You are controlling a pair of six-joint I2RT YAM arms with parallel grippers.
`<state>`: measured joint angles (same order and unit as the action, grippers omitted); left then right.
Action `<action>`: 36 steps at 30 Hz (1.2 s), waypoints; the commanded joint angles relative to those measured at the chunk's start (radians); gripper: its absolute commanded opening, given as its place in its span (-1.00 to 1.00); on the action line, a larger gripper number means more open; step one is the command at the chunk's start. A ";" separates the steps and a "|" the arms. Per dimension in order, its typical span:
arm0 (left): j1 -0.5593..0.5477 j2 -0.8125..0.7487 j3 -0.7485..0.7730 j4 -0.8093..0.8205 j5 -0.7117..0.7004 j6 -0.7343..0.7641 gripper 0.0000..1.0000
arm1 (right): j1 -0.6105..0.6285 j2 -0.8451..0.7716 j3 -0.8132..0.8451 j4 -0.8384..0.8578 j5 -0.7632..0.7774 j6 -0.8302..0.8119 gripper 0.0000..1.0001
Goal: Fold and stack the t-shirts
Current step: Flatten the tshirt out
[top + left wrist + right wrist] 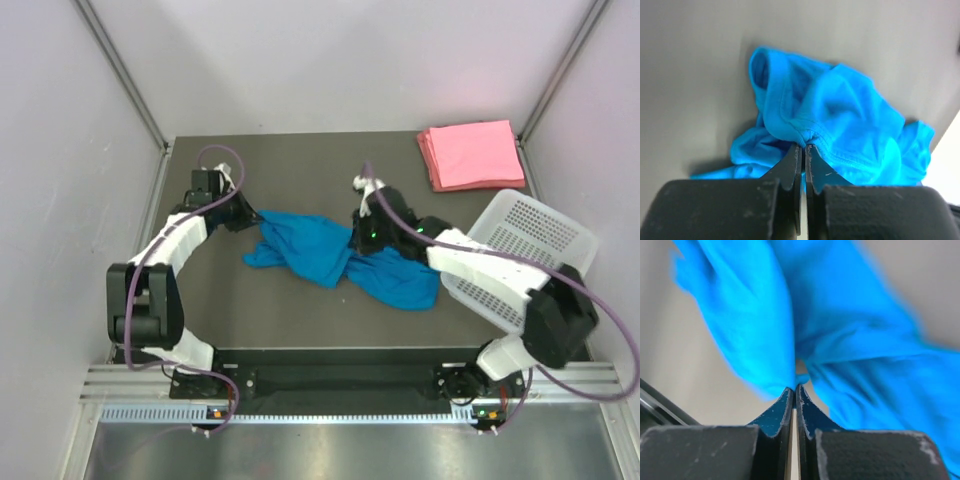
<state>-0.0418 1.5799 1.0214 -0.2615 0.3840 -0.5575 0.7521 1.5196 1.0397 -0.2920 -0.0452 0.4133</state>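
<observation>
A soft, crumpled bright blue t-shirt point(325, 258) lay unfolded near the middle of the dark grey counter point(300, 165). It was bunched into a loose heap that ran between the two arms. It looked light and limp, with no stiffness of its own. Lifted by a single point it would likely sag and trail. The best holds were probably two places well apart along a stitched edge, where the doubled cloth is thicker and less apt to slip.

The left end effector point(803, 146) was clenched on a fold at the shirt's left end, its two black fingers pressed together. A seamed edge was gathered right at the tips. The right end effector point(794, 388) was likewise clenched, grasping a pinch of blue cloth near the far side of the heap. That wrist view was blurred, so which part of the shirt it held could not be told.

The left arm was bent with its elbend raised near the counter's left edge, its forearm reaching forward and inward, wrist low. The right arm stretched from its base leftward, wrist low over the shirt.

A flat stack of pink folded t-shirts point(470, 155) sat in the far right corner, well apart from the blue one. A white perforated plastic basket point(535, 235) stood tilted at the right edge, just beside the right arm.
</observation>
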 commanded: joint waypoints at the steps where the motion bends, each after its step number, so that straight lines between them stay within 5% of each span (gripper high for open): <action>1: 0.002 -0.136 0.133 -0.129 -0.154 0.045 -1.00 | -0.039 -0.182 0.164 -0.179 0.108 -0.070 -1.00; 7: 0.002 -0.268 0.145 -0.168 -0.284 0.036 -1.00 | -0.092 -0.265 0.299 -0.302 0.119 -0.077 -1.00; 12: 0.028 -0.298 0.039 -0.159 -0.295 0.031 -1.00 | -0.039 -0.320 0.065 -0.098 -0.102 0.051 -1.00; 17: 0.078 -0.183 0.019 -0.179 -0.234 0.054 -0.96 | 0.091 -0.306 -0.165 0.089 -0.114 0.172 -1.00; 22: 0.100 -0.093 0.025 -0.275 -0.298 0.033 -0.36 | 0.202 -0.253 -0.265 0.215 -0.108 0.225 -0.99; 26: 0.100 -0.170 0.002 -0.294 -0.428 0.022 0.05 | 0.285 -0.174 -0.221 0.215 -0.123 0.206 -0.77; 29: 0.092 -0.254 -0.001 -0.329 -0.445 0.064 0.08 | 0.300 -0.157 -0.185 0.162 -0.163 0.164 -0.50; 34: 0.040 -0.406 -0.064 -0.375 -0.238 0.045 0.09 | 0.270 -0.257 -0.142 -0.013 -0.070 0.143 -0.18; 36: -0.077 -0.451 -0.150 -0.328 -0.182 -0.042 0.08 | 0.231 -0.320 -0.147 -0.045 -0.012 0.165 -0.13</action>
<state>-0.0177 1.1912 0.9585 -0.5812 0.0624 -0.5278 1.0237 1.3025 0.8433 -0.2626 -0.1432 0.5774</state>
